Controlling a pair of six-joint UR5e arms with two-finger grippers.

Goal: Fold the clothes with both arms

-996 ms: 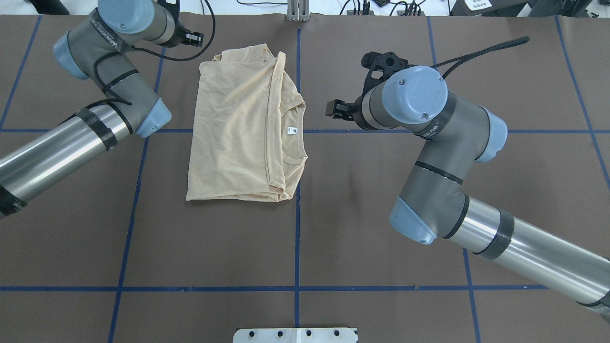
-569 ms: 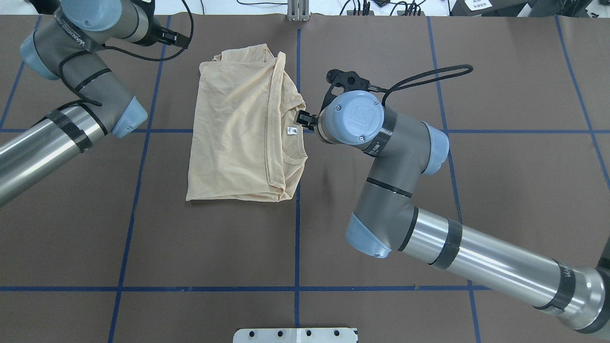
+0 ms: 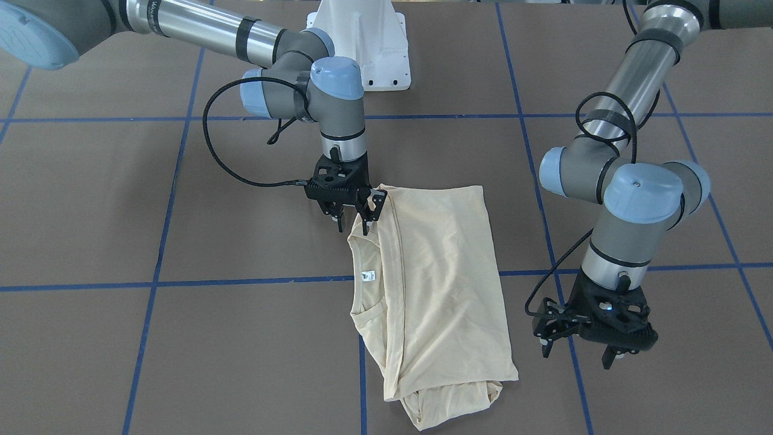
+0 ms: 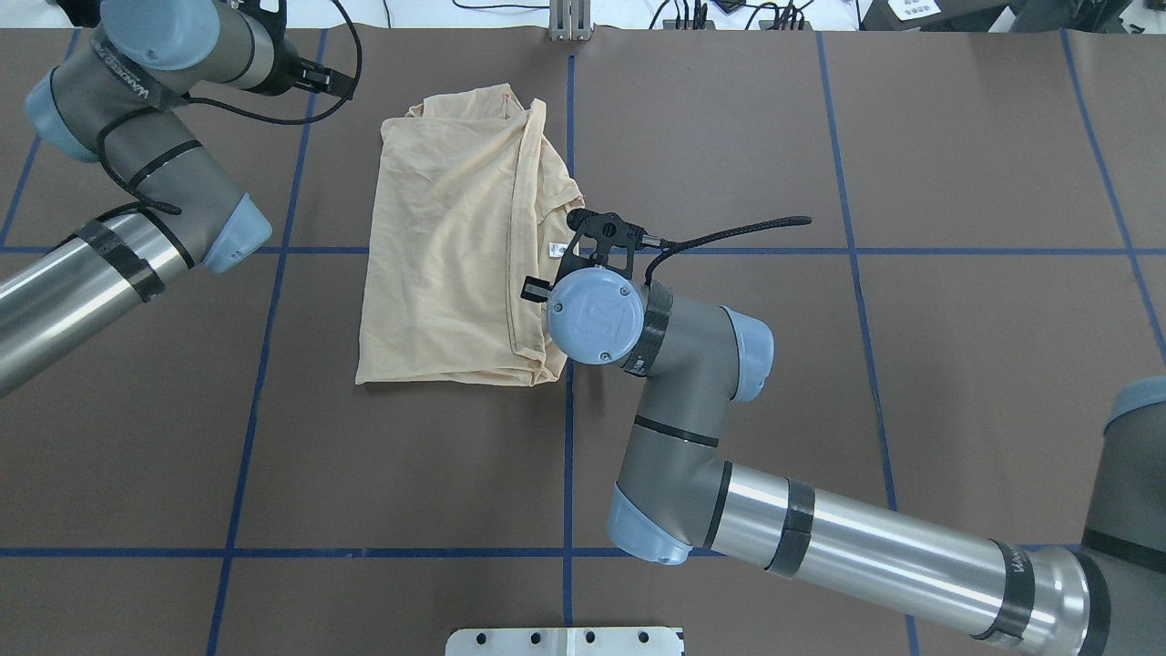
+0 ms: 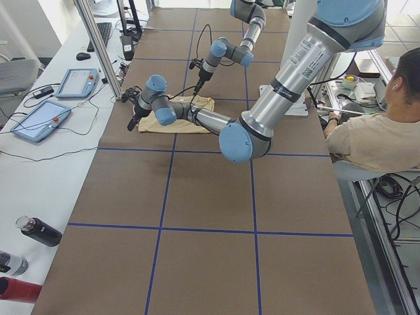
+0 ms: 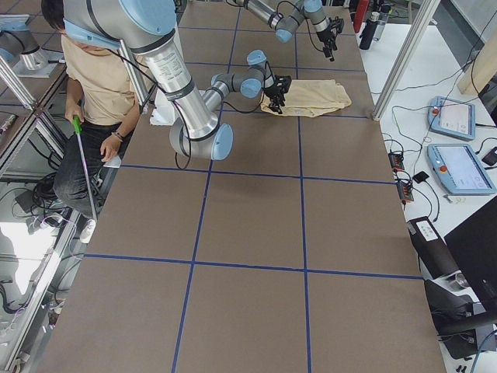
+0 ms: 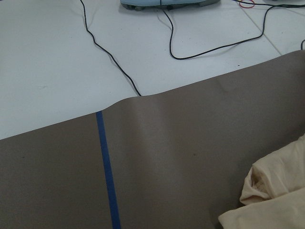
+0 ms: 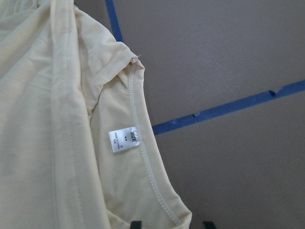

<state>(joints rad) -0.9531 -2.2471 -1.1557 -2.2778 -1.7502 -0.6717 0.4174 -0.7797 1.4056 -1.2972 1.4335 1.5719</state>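
**Nothing gripped; some detail out of sight**

Hidden or unclear:
- In the overhead view the right arm's (image 4: 597,314) own wrist joint covers the fingers of the right claw (image 3: 352,226).
- The right wrist view cuts the two fingertips (image 8: 136,224) off at its bottom edge. One sits over cloth and the other over bare counter (image 4: 911,383), so they straddle the collar hem.
- It cannot be told whether they touch the cloth.
- The left wrist view shows only a crumpled corner of cloth at its lower right.

Claws:
- From the front, the right claw stands with its jaws apart at the collar-side corner of the shirt (image 4: 455,246), toward the robot's base.
- The left claw (image 3: 577,356), likewise spread, hangs over bare counter near the far corner of the opposite long edge, clear of the cloth.

Writing: the white neck label (image 8: 125,140) carries dark print too small to read with certainty. The lettering on the arm bands is not legible.

Location: the cream shirt lies folded lengthwise across a blue tape line (image 4: 911,251). A plain face is up, and the collar opening is turned toward the robot's right.
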